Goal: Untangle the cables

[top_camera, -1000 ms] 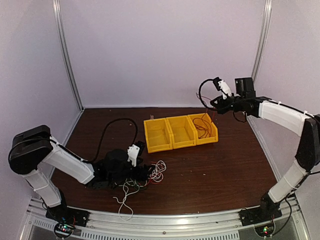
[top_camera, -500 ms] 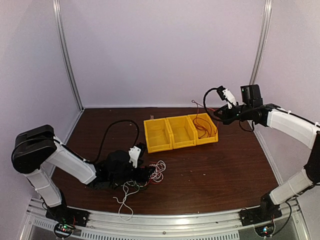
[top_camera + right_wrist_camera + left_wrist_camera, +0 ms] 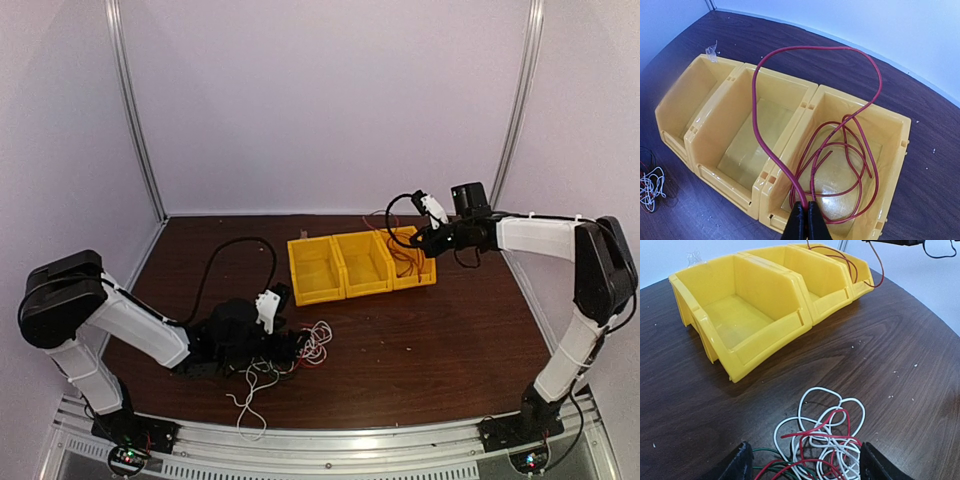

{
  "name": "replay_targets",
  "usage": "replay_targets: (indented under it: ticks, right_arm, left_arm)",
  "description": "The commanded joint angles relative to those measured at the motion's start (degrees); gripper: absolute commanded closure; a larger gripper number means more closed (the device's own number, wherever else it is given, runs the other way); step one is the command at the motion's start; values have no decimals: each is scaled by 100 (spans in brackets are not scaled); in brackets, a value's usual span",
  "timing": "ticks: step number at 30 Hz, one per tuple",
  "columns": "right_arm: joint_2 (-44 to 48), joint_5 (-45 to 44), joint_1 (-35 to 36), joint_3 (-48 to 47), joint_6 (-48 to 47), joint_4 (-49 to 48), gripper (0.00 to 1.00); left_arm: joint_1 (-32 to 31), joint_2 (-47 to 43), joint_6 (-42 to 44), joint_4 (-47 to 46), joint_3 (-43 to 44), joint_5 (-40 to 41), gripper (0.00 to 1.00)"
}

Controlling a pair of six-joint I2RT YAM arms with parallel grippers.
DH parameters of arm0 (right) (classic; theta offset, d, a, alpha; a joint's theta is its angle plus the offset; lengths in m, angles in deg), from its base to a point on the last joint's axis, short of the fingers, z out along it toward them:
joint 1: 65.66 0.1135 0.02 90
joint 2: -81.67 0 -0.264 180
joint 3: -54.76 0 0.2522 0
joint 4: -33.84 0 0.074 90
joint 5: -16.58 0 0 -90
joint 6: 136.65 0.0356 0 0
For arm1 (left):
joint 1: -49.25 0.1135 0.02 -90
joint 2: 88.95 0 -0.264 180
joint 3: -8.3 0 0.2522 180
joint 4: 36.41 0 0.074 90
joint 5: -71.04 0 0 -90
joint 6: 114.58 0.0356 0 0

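Right end effector [image 3: 803,209] clamps red cable [image 3: 815,47] coiled in rightmost bin [image 3: 890,116]; left end effector [image 3: 807,465], open, straddles tangled cables [image 3: 825,440].

A dark brown wood-grain table [image 3: 450,340] spans a booth closed in by plain pale lilac wall panels [image 3: 330,100] at the far side, left and right. Slim aluminium uprights [image 3: 135,110] stand at the two far corners. A ribbed metal rail [image 3: 330,447] runs along the near edge. The light is soft and even.
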Motion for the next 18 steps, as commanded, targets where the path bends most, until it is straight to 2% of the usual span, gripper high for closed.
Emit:
replay_targets:
  ticks: [1,8,13,18]
  right_arm:
    - [-303,-120,-44,-403,-1,-607,100]
    - [-343,-89,-41,-461,-53,-1013,100]
    - [-404,-121,-50,-152,-312,-1482,100]
    - [-607,-267,-56,60,-420,-1280,100]
  left_arm:
    - [-35,-63,-29,-102,-40,52,26]
    - [-38,104,-19,-138,88,30,26]
    - [-34,241,-52,-241,148,-64,26]
    - [-30,198,-63,-212,147,-66,26]
